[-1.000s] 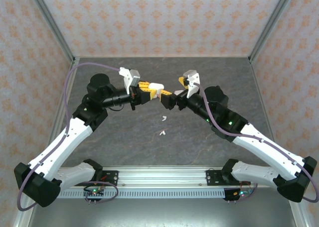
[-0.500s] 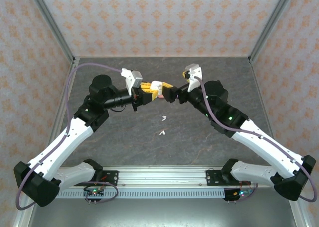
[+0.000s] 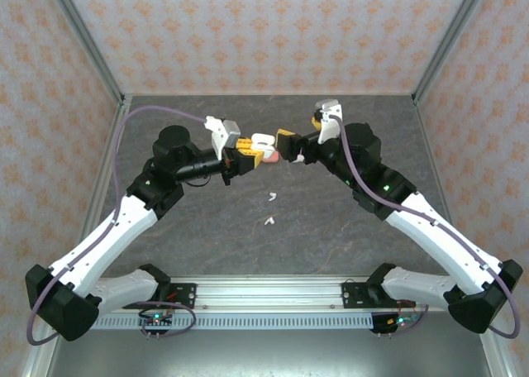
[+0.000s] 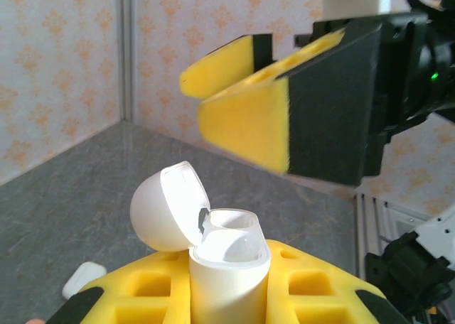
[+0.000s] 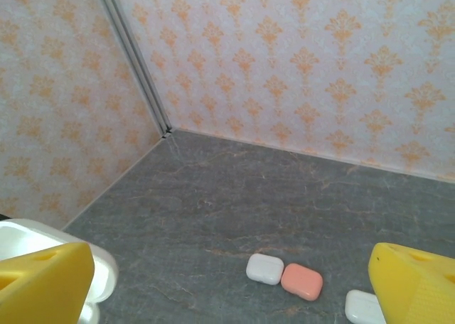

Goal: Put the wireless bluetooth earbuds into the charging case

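A white charging case (image 4: 227,267) stands upright between the yellow fingers of my left gripper (image 4: 227,299), which is shut on it. Its lid (image 4: 167,207) is flipped open to the left and its two wells face up. In the top view the case (image 3: 262,141) hangs above the table's middle back, with the left gripper (image 3: 250,150) on its left and my right gripper (image 3: 289,145) open just to its right. From the left wrist the right gripper's fingers (image 4: 242,118) hover above the case. Two white earbuds (image 3: 271,198) (image 3: 268,221) lie on the table nearer the arms.
Through the right wrist camera, a white case (image 5: 264,268), a salmon case (image 5: 301,281) and another white case (image 5: 364,306) lie closed on the grey table (image 5: 234,196). Patterned walls close in the back and sides. A small white object (image 4: 82,279) lies on the table below the held case.
The right gripper has moved slightly toward the back, staying open, and now sits beside the held case. The left gripper has barely moved the case.
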You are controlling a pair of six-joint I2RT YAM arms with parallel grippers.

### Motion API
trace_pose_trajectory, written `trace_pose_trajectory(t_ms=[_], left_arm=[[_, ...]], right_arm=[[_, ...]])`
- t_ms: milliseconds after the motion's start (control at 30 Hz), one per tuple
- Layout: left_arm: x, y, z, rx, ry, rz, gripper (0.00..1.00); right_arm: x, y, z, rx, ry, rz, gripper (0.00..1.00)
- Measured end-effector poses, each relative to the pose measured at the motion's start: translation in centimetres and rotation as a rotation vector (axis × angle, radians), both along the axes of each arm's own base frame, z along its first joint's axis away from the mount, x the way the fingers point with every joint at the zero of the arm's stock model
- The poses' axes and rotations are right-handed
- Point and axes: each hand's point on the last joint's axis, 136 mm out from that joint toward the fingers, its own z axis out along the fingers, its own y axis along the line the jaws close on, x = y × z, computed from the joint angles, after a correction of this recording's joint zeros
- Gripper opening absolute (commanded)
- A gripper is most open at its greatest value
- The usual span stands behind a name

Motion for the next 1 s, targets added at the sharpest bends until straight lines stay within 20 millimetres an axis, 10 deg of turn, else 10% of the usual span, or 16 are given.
trace_pose_trajectory(t_ms=[233, 500, 1000], left_arm=[[1.6, 1.3, -5.0, 0.101, 0.033, 0.103, 0.00], [3.3, 4.2, -7.0, 0.119, 0.054, 0.221, 0.00], [4.2, 9.2, -6.8, 0.038, 0.055, 0.416, 0.00]], right_arm=[[1.4, -3.0, -3.2, 0.008, 0.151, -0.114, 0.98], [1.8, -6.0, -16.2, -0.004, 0.494, -0.262, 0.91], [0.3, 1.1, -27.8, -0.112, 0.835, -0.122, 0.70]])
